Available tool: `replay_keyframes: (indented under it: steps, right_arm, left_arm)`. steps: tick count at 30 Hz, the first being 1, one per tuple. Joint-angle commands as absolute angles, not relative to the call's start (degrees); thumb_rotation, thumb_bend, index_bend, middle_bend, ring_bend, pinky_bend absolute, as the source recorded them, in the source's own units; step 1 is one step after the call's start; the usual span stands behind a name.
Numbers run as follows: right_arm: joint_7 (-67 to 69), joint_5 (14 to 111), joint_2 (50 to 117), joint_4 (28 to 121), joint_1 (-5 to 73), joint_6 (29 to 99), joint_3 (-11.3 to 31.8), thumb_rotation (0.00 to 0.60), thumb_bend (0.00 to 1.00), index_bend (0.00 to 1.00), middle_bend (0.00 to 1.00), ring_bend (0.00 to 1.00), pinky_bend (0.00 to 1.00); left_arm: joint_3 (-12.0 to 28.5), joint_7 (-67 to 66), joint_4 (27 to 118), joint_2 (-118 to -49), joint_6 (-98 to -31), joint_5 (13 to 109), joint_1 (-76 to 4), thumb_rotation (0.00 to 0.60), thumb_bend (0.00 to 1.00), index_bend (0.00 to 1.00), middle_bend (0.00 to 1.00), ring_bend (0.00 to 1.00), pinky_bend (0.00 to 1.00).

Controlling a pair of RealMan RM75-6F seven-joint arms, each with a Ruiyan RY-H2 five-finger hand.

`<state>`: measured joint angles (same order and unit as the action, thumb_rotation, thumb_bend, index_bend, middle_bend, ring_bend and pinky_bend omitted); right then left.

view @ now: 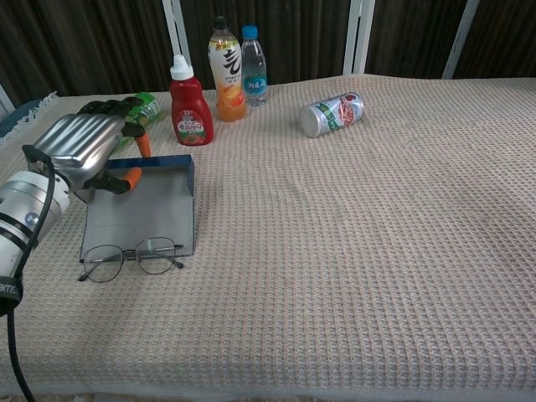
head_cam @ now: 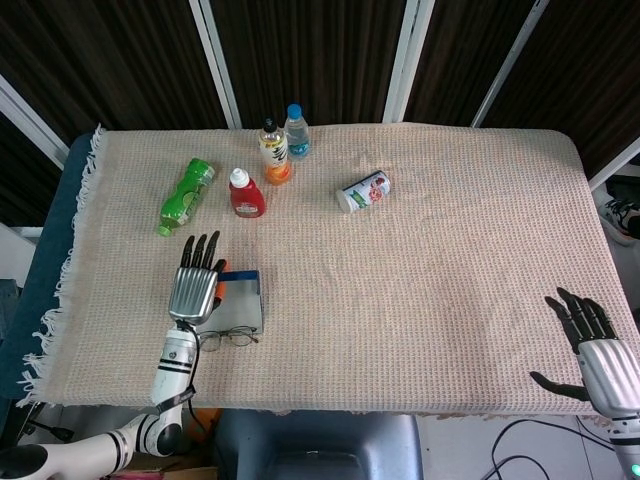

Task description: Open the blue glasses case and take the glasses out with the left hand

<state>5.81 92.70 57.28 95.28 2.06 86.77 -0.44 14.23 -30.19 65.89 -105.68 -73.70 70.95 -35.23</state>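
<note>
Fingers of left hand (view: 84,151) spread over the far left corner of the open blue glasses case (view: 142,216), gripping its far wall. Glasses (view: 130,258) lie on cloth (view: 352,251) at the case's near edge, partly overlapping it. Right hand (head_cam: 598,358) splayed, empty, near right table edge. Ketchup bottle (view: 189,103) stands behind the case.

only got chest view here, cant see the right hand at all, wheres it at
Observer: The head view shows the right hand by the table's near right corner, fingers spread, holding nothing.
Operator: ok and the green bottle is mostly behind my left hand, is it touching
Observer: No. From above, the green bottle lies on its side beyond the left hand, and cloth shows between the two.
</note>
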Motion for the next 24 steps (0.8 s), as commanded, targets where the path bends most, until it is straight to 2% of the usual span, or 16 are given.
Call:
replay_keyframes:
  steps: [1, 6, 12, 16, 21, 24]
  right_arm:
    - [5.84, 92.67, 57.25, 95.27, 2.02, 86.83, -0.42, 0.6, 0.18, 0.0, 0.0, 0.0, 0.0]
    - [6.05, 92.47, 57.19, 95.27, 1.91, 87.12, -0.25, 0.6, 0.18, 0.0, 0.0, 0.0, 0.0]
    - [6.19, 92.22, 57.11, 95.17, 1.95, 87.02, -0.13, 0.6, 0.18, 0.0, 0.0, 0.0, 0.0]
    - [5.96, 92.2, 57.14, 95.22, 2.04, 86.79, -0.14, 0.6, 0.18, 0.0, 0.0, 0.0, 0.0]
    - [5.72, 92.29, 57.23, 95.21, 2.01, 86.82, -0.18, 0.6, 0.18, 0.0, 0.0, 0.0, 0.0]
    - [5.26, 92.47, 57.37, 95.23, 2.06, 86.65, -0.3, 0.6, 0.18, 0.0, 0.0, 0.0, 0.0]
  left_arm:
    - [17.23, -29.49, 63.11, -105.97, -73.15, 69.58, -37.03, 0.6, 0.45, 0.64, 0.01, 0.0, 0.0]
    - [20.35, -28.53, 58.24, -107.15, -69.77, 65.87, -39.14, 0.6, 0.45, 0.62, 0.02, 0.0, 0.0]
    - [20.26, -28.12, 55.85, -107.87, -67.35, 63.96, -39.35, 0.6, 0.45, 0.57, 0.01, 0.0, 0.0]
    - [19.61, -27.25, 53.35, -108.74, -63.5, 61.43, -39.08, 0.6, 0.45, 0.41, 0.0, 0.0, 0.0]
    - [19.29, -30.78, 55.85, -107.0, -59.72, 56.74, -38.03, 0.6, 0.43, 0.08, 0.0, 0.0, 0.0]
    - [18.91, -32.68, 61.27, -104.25, -59.72, 55.19, -36.91, 0.6, 0.42, 0.01, 0.0, 0.0, 0.0]
